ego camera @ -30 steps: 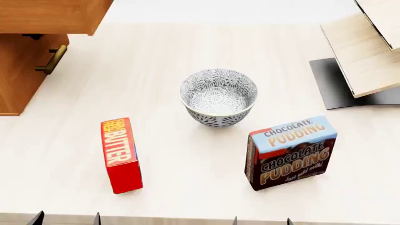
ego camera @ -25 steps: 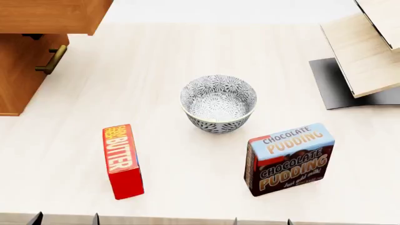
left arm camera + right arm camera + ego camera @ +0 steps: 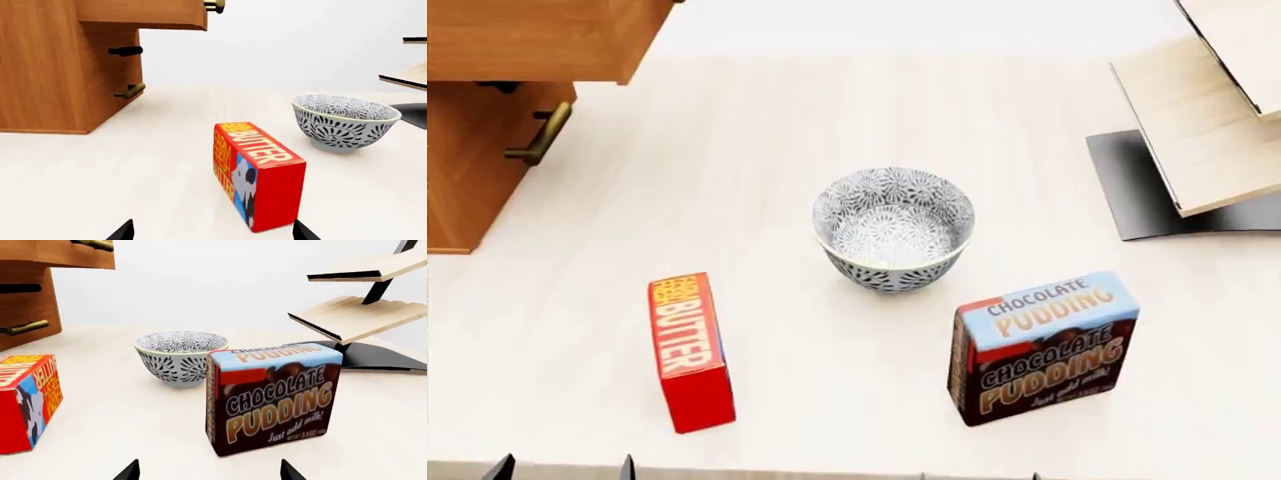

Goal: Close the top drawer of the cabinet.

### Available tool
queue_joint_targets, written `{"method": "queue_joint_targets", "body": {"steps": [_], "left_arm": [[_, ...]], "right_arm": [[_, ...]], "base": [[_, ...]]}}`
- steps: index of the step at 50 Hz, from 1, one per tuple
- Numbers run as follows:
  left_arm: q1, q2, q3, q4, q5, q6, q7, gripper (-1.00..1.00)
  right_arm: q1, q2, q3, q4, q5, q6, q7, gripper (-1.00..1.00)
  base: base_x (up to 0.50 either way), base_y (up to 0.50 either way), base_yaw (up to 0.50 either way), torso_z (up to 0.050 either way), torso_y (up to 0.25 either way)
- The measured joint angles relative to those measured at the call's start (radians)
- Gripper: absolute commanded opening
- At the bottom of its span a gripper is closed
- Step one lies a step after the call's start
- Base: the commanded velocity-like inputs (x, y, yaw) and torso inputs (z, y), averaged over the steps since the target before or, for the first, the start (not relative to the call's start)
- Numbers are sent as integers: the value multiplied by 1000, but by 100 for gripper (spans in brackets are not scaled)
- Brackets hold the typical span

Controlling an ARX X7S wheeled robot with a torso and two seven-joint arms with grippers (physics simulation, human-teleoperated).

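Observation:
The cabinet (image 3: 467, 170) is orange-brown wood at the table's far left. Its top drawer (image 3: 534, 40) stands pulled out, overhanging the lower front; it also shows in the left wrist view (image 3: 140, 12) and the right wrist view (image 3: 53, 252). The drawer's brass handle shows only at its end (image 3: 215, 6). My left gripper (image 3: 213, 232) is open and empty, low at the near edge in front of a red butter box (image 3: 257, 175). My right gripper (image 3: 208, 471) is open and empty, just before a chocolate pudding box (image 3: 273, 397). Both are far from the cabinet.
A patterned grey bowl (image 3: 893, 228) stands mid-table. The butter box (image 3: 689, 350) lies front left and the pudding box (image 3: 1041, 345) front right. A pale slanted shelf on a dark base (image 3: 1201, 130) stands at the back right. The lower drawer's brass handle (image 3: 539, 135) faces the table.
The head view has shifted: the bowl and both boxes sit lower in the frame and the gripper tips show less. The drawer stands pulled out as before.

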Motion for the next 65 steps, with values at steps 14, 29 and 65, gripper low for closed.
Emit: {"method": "queue_joint_targets", "body": {"steps": [14,29,65], "left_arm": [[-7,-23,22,-6,-21,1,-16,100],[-13,-41,44,-14,-34,12,-34,100],[-32,-69,86,38,-41,-103,-112,100]], "right_arm": [[7,14,-26,7,12,-8,26,100],[18,29,-46,20,31,-13,46,100],[43,61,-74,-26,65,82,115,100]], "base": [[0,0,0,47,0],[0,0,0,47,0],[0,0,0,17,0]]}}
